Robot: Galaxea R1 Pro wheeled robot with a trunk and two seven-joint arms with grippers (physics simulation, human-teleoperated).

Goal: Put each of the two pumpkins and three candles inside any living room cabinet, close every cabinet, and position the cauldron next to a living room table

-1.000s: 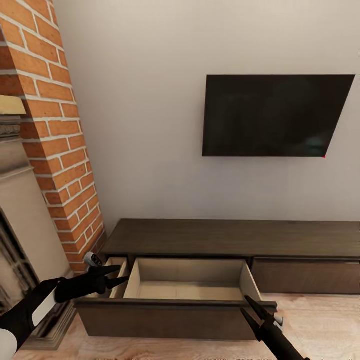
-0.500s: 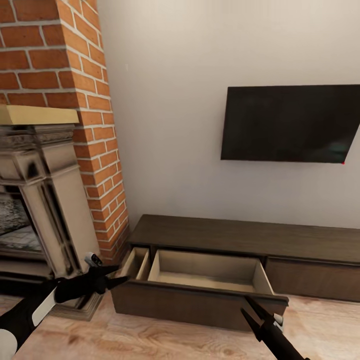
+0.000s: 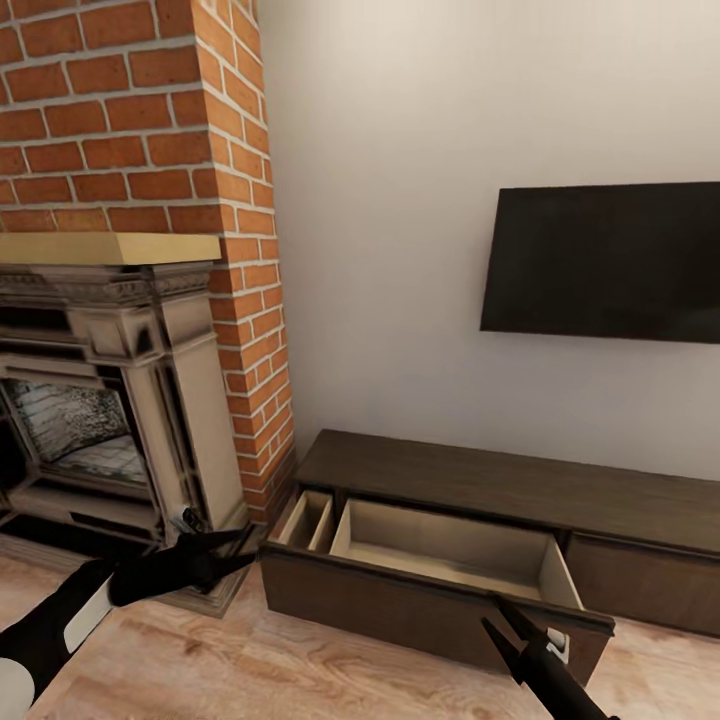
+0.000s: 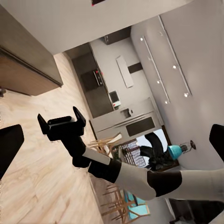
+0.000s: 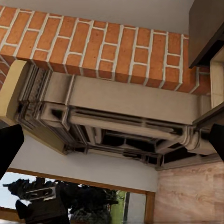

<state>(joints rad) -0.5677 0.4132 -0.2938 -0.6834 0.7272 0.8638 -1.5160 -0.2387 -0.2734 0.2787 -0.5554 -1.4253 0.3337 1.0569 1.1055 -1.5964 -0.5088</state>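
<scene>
In your head view the cabinet (image 3: 520, 490) runs along the lower right: a long, low, dark-brown wood-grain unit against a plain pale wall. Its wide drawer (image 3: 450, 560) stands pulled out, a pale-walled box with a flat, handleless dark front, and nothing lies on the part of its floor you can see. Just left of it a narrower pale compartment (image 3: 308, 520) is open too, and what shows of it is bare. Above, at the right edge, a flat black TV (image 3: 610, 262) hangs on the wall. The upper left is a red brick chimney (image 3: 150, 120) with light mortar lines; below it sits a carved, stone-coloured fireplace (image 3: 130, 400) under a yellowish mantel shelf. The floor (image 3: 250, 670) is light wood plank. Your left gripper (image 3: 240, 553), black and pointed, is at the lower left with its two fingers spread and holding nothing. Your right gripper (image 3: 503, 622) rises from the bottom right, in front of the drawer's front corner, fingers parted and empty; your left wrist view shows the same (image 4: 62, 121).
</scene>
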